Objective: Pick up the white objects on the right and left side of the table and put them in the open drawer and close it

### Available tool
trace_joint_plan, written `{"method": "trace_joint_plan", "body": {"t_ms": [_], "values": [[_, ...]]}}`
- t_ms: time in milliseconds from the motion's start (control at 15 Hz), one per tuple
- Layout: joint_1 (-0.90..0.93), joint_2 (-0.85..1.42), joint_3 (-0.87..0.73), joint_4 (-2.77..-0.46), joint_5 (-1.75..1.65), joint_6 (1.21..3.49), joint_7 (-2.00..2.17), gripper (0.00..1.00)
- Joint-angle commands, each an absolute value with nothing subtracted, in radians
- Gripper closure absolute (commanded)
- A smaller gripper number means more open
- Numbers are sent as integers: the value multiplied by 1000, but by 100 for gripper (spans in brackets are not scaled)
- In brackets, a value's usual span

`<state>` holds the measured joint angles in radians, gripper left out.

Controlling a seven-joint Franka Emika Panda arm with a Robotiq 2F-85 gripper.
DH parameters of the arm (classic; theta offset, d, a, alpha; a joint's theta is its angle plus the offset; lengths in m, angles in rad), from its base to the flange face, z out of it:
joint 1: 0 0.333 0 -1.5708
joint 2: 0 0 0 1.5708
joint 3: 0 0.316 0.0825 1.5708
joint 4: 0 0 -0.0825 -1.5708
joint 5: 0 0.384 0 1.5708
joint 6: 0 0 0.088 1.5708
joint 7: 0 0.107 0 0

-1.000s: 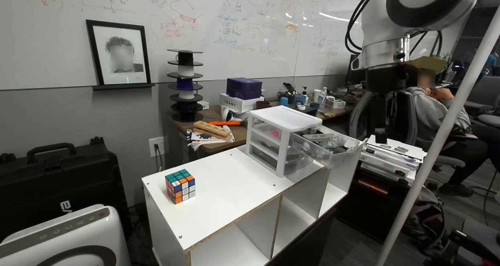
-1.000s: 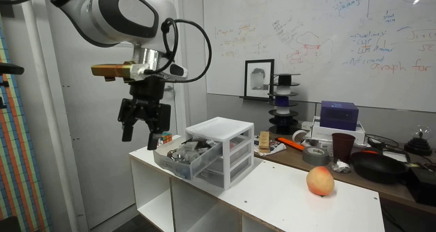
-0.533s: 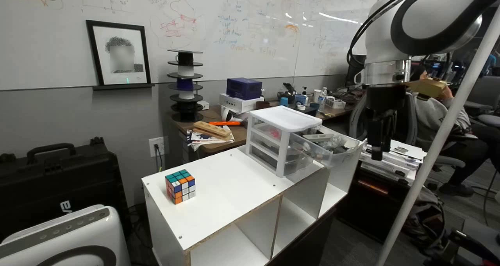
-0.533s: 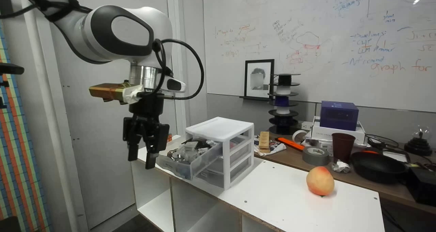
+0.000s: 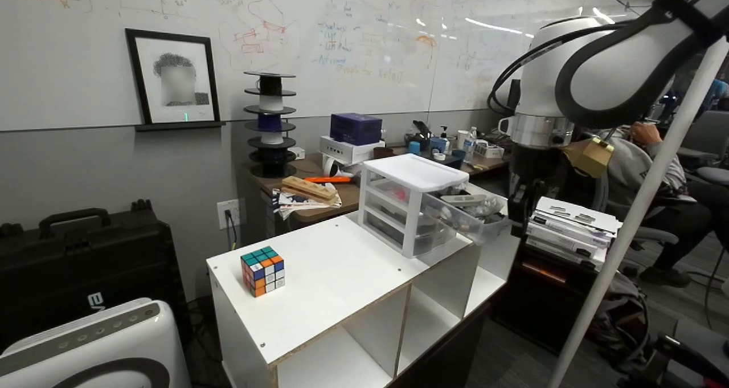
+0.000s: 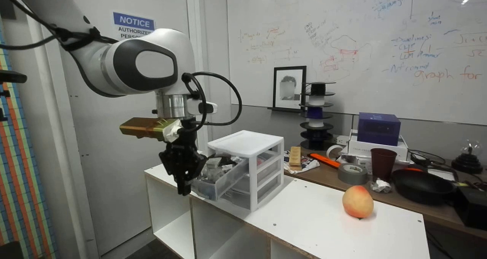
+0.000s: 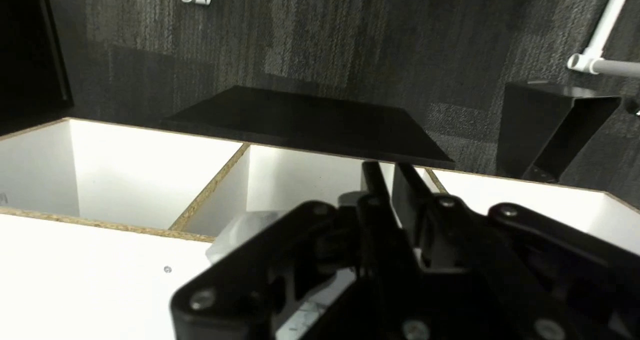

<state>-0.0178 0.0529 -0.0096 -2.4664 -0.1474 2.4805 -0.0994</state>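
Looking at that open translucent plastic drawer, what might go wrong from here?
Grey clutter heaped in the translucent plastic drawer might catch on the white plastic drawer unit during closing.

The black two-fingered pincer hangs near the drawer's outer end; a hard push might shove the whole unit toward the brown desk.

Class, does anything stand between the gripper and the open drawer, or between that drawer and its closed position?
Nothing visible stands between the gripper and the outer end of the translucent drawer. Nothing visible blocks its way into the white frame either, though the heaped contents might catch.
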Motion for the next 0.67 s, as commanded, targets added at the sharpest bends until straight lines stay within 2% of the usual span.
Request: {"method": "trace_joint_plan", "body": {"t_ms": [0,67,200,600], "values": [[-24,103,-23,-2446,-210,2614,-104,99],[-24,103,-23,-2449,-209,2629,-108,93],[-25,105,-26,-2455,-219,2666,-101,92],[-25,132,-33,-2460,-223,2836,-83,92]]}}
